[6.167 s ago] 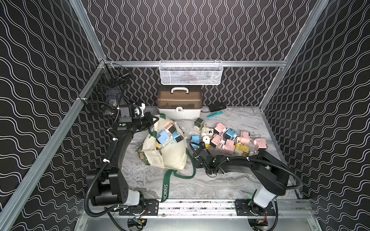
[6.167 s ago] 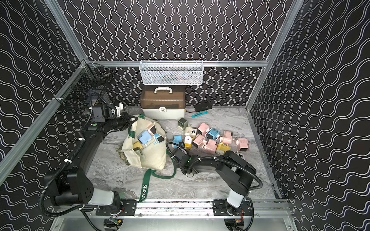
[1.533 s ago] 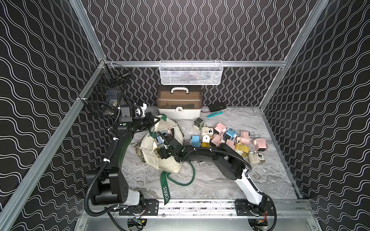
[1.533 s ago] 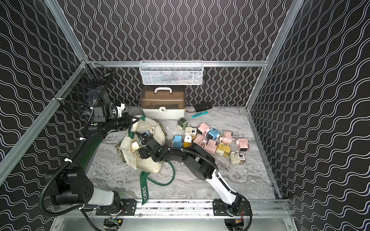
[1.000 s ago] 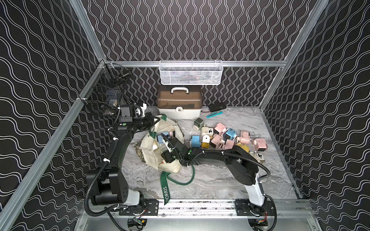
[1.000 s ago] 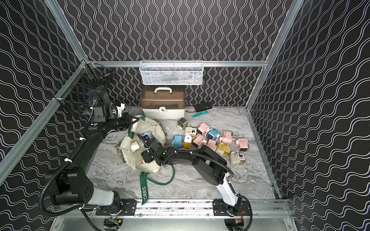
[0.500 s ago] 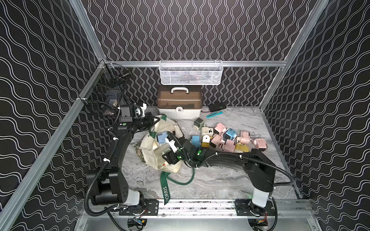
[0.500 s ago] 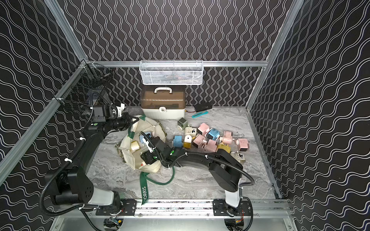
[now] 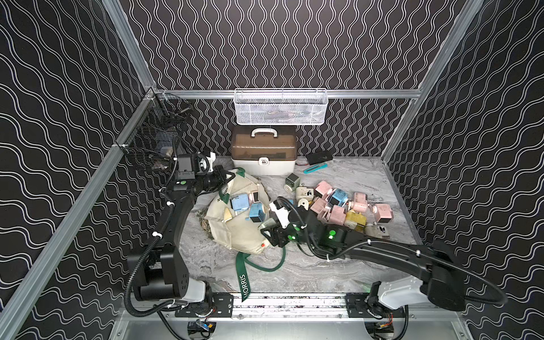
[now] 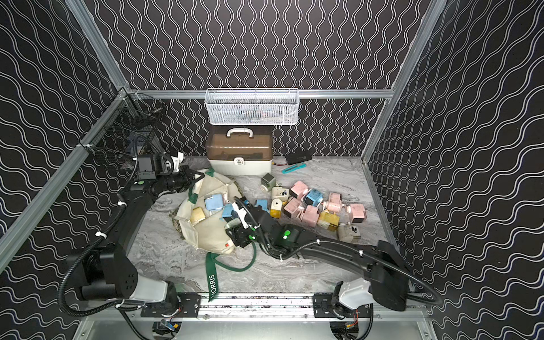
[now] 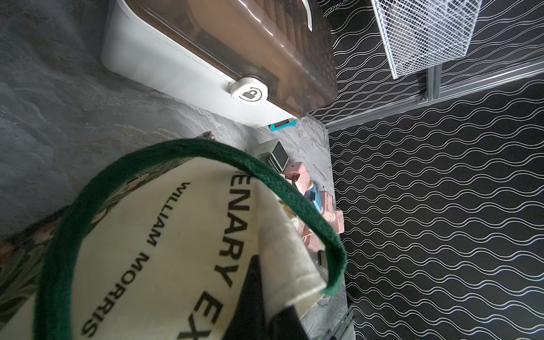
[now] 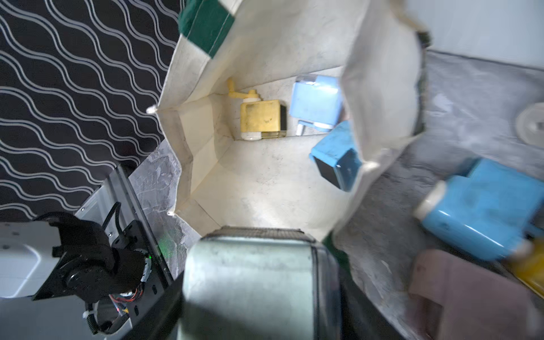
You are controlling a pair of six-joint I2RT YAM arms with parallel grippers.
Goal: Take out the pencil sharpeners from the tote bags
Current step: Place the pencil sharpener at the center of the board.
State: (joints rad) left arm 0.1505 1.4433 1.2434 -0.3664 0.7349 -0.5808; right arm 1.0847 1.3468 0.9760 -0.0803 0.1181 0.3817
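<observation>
Right wrist view, pale green sharpener (image 12: 250, 276) clamped in right gripper (image 9: 268, 229) by tote bag (image 9: 235, 232) mouth, left gripper (image 9: 229, 177) pinched tight on bag's rim

Sharpeners (image 9: 239, 203) inside tote bag (image 9: 235, 232)

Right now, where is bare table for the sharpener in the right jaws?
Bare marble lies in front, between the green strap and the front rail. A smaller patch sits behind the pile of sharpeners, beside the teal tool. Between tote bag and pile it is crowded.
</observation>
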